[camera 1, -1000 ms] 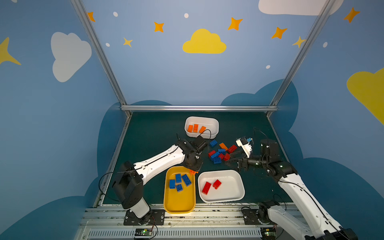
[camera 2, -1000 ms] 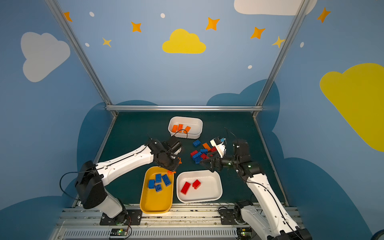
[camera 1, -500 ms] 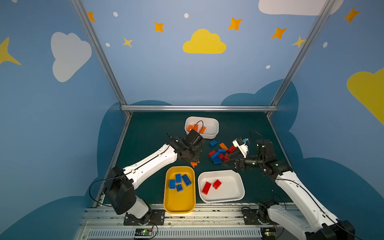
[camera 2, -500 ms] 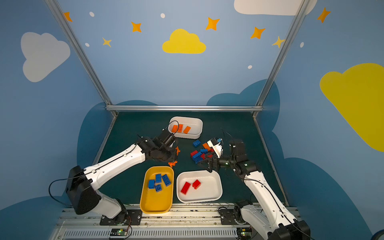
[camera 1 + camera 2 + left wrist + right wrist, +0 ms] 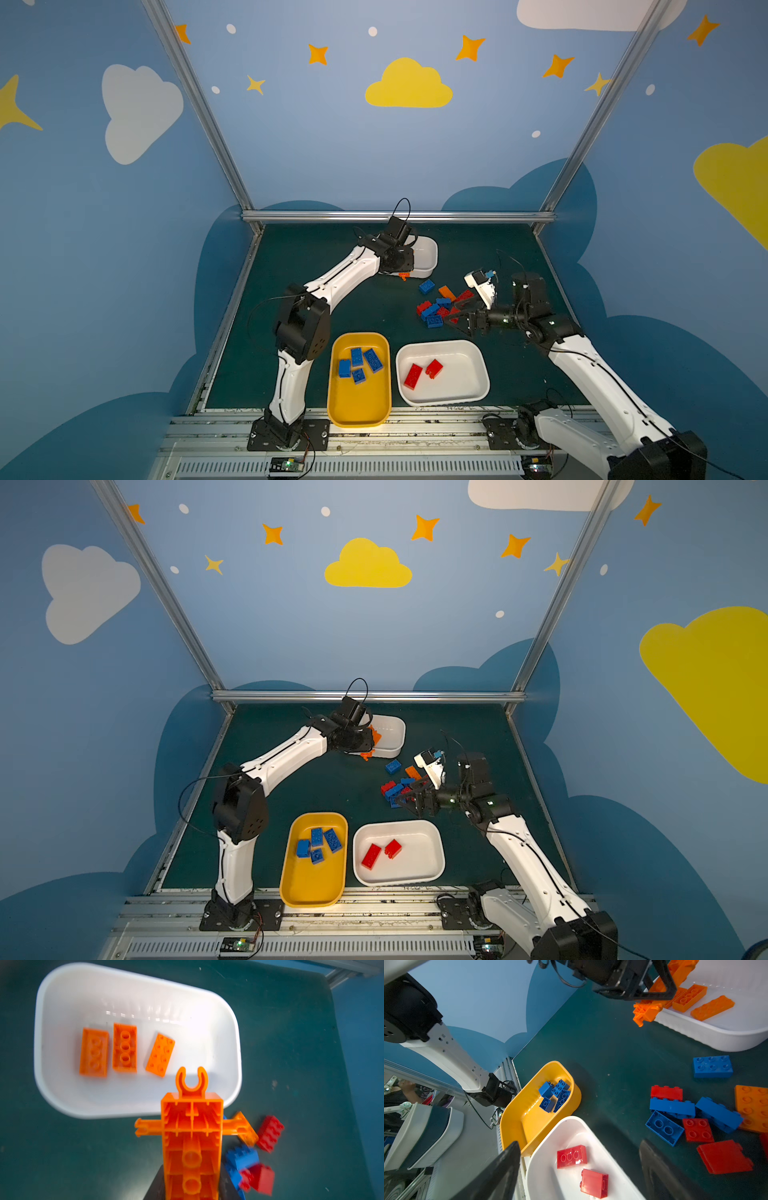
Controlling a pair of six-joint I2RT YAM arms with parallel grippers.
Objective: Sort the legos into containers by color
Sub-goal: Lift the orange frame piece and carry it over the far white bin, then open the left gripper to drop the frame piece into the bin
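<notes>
Left jaws clamp orange cross-shaped lego (image 5: pixel 191 1136), hollow underside showing; right jaws wide.

The orange cross piece (image 5: pixel 191 1136) runs off the left wrist picture's edge (held end unseen); neighbouring bricks (image 5: pixel 270 1132) look blurred, perhaps four.

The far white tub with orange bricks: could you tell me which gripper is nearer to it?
Left. The left gripper holds an orange piece at the tub's rim; the right gripper sits beside the loose bricks.
</notes>
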